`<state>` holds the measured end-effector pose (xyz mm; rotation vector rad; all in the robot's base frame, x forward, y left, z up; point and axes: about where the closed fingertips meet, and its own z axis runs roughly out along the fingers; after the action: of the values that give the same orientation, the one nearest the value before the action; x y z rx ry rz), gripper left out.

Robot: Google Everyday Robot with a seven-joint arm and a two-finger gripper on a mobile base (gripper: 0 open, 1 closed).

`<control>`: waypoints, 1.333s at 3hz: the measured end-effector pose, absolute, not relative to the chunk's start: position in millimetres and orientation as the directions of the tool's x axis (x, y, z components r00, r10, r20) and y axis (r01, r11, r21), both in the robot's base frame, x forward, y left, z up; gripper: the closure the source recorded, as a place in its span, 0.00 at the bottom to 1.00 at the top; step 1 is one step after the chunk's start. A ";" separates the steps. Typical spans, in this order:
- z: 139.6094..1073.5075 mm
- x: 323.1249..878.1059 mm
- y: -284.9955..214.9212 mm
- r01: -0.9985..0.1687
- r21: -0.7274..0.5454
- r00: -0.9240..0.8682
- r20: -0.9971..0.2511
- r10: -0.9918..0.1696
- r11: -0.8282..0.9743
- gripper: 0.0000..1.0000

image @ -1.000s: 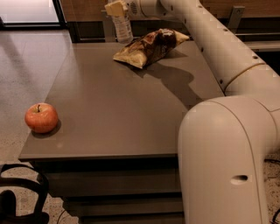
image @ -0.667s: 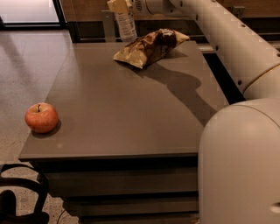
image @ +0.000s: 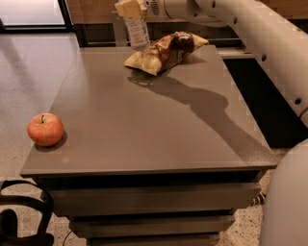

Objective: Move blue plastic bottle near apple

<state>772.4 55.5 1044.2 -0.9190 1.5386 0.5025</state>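
**A:** Bottle, where?

**B:** Bottle (image: 137, 32) hangs just left of the bag (image: 163, 52) as viewed, roughly upright with a slight tilt. Its base looks clear of the table (image: 144, 129). The shadow on the top in front of the bag fits a lift.

**A:** Gripper?

**B:** Gripper (image: 130, 10) is above the bag's left end, at the top edge of view. Fingers are clenched round the bottle's upper part, and the cap is out of view. Probably a high side grasp so the body hangs free and misses the bag.

**A:** Apple?

**B:** Apple (image: 45, 129) is well apart from the bag, diagonally across by the table's near-left edge. It sits stem up, with nothing touching it.

**A:** Arm?

**B:** Arm (image: 250, 29) comes in from the bag's right and passes above it, not touching it.

**A:** Stage?

**B:** Carry, I'd say: grasped and raised, not yet near the apple. Next it needs to travel away from the bag and set down beside the apple. Risk is a nudge, since the apple is round, sits close to the edge and could roll off.
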 end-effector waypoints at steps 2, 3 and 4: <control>1028.5 718.6 52.7 -0.819 -0.220 0.088 -0.961 -0.263 0.530 1.00; 993.6 667.6 41.4 -0.836 -0.193 0.065 -0.965 -0.256 0.514 1.00; 993.6 667.6 41.4 -0.836 -0.193 0.065 -0.965 -0.255 0.514 1.00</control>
<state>667.6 41.4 993.6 -0.9948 1.4846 0.5709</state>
